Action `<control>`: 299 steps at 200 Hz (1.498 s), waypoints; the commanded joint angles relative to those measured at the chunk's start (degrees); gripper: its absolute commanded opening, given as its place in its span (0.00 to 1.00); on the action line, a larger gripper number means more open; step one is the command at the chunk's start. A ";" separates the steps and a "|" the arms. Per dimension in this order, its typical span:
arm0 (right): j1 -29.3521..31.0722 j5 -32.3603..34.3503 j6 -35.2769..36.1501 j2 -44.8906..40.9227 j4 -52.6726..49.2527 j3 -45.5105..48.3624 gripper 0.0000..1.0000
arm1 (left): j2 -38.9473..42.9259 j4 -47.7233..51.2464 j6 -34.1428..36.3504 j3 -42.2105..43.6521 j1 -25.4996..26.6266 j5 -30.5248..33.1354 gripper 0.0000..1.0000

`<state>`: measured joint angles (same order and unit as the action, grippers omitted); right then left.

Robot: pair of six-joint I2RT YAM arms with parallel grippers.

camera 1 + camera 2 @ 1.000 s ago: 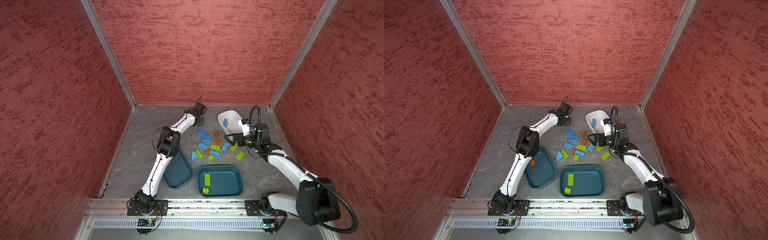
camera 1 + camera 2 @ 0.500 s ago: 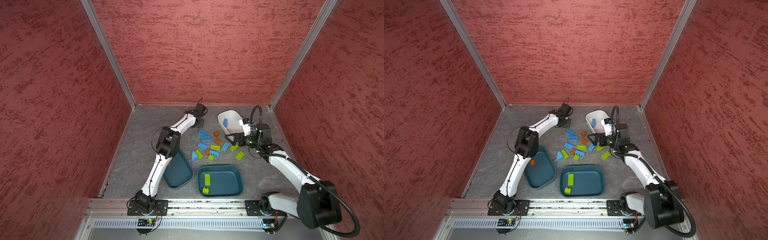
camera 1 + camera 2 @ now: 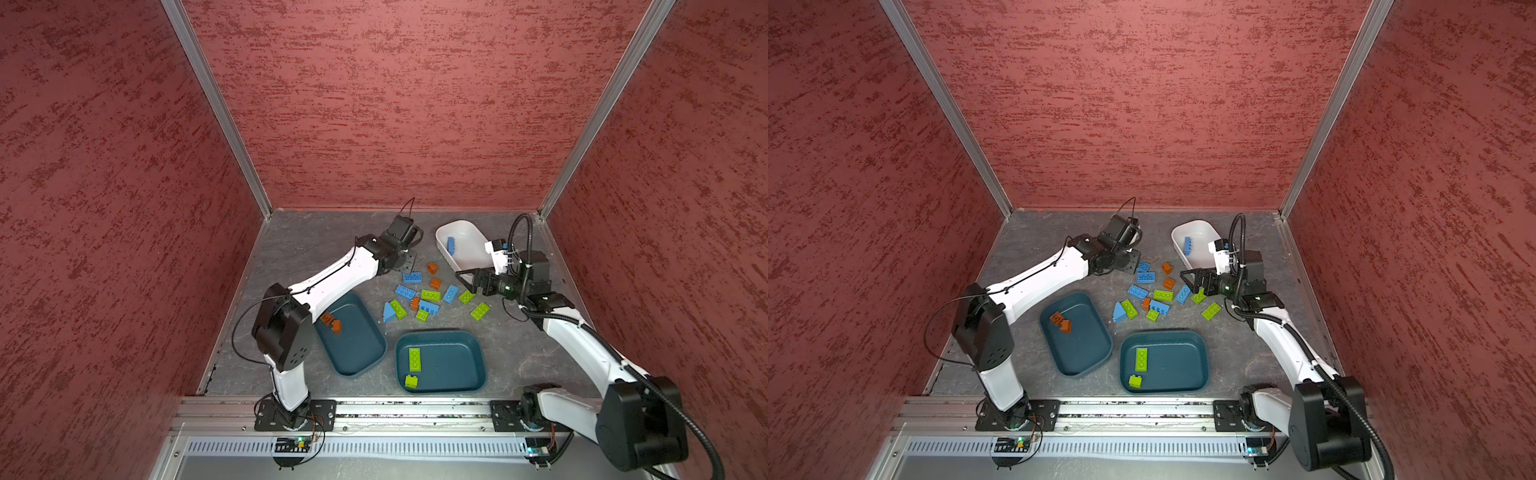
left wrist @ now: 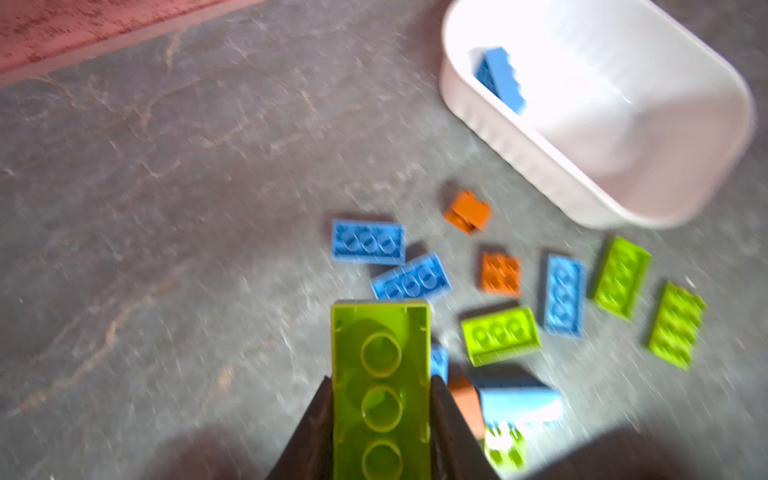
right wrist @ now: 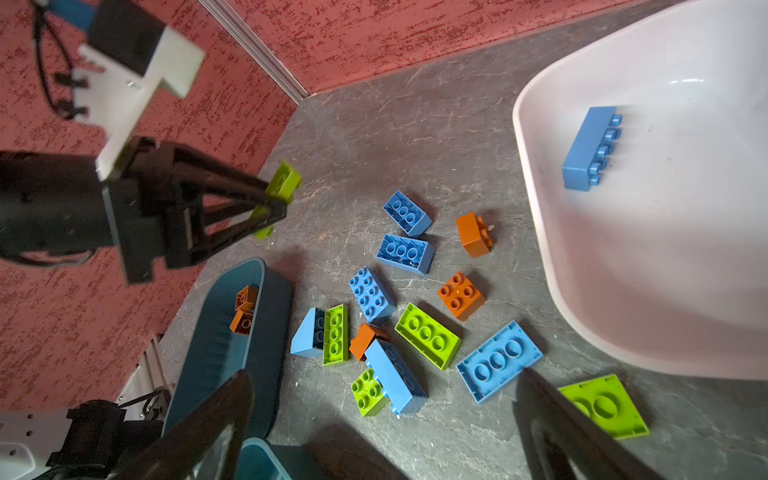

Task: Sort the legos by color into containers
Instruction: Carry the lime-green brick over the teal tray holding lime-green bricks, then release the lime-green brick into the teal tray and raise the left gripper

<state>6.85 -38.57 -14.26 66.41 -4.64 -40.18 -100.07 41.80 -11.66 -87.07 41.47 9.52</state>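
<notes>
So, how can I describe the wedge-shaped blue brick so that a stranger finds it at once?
Find the dark teal tub holding two orange-brown bricks. Just past its far right corner, at the edge of the loose pile, the blue wedge lies beside a lime green brick. Only it has a sloped side; its neighbours are rectangular.

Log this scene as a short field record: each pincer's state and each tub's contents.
left pincer: shut on a lime green studded plastic brick
right pincer: open, empty, beside the loose bricks
white ribbed plastic tub: one blue brick
dark teal tub nearer the left arm: two orange-brown bricks
other dark teal tub: two lime green bricks
loose bricks: blue, lime green, orange-brown, mixed on the grey floor
</notes>
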 commanded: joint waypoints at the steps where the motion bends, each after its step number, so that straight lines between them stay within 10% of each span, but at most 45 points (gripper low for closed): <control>1: -0.26 -0.89 0.01 -1.02 -0.44 0.88 0.99 | 4.40 2.90 -5.87 5.88 4.86 -0.56 0.29; 81: -0.25 0.55 1.46 -1.81 -3.85 0.15 0.99 | 12.64 2.19 -29.67 20.00 26.89 0.22 0.29; 134: -0.26 1.02 0.43 -2.42 -2.91 1.13 0.99 | 7.07 -7.38 -42.27 24.93 31.72 -4.25 0.30; 222: -0.26 0.98 1.05 -1.82 -2.58 1.19 0.99 | 5.82 -4.90 -41.08 21.85 28.61 -3.20 0.57; 299: -0.24 -0.95 0.55 -0.08 -0.81 -1.02 0.99 | 6.38 8.34 -38.84 14.24 15.88 4.21 0.71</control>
<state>6.85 -38.39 -14.13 65.63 -7.79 -38.92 -94.00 43.59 -49.23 -71.75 60.69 8.25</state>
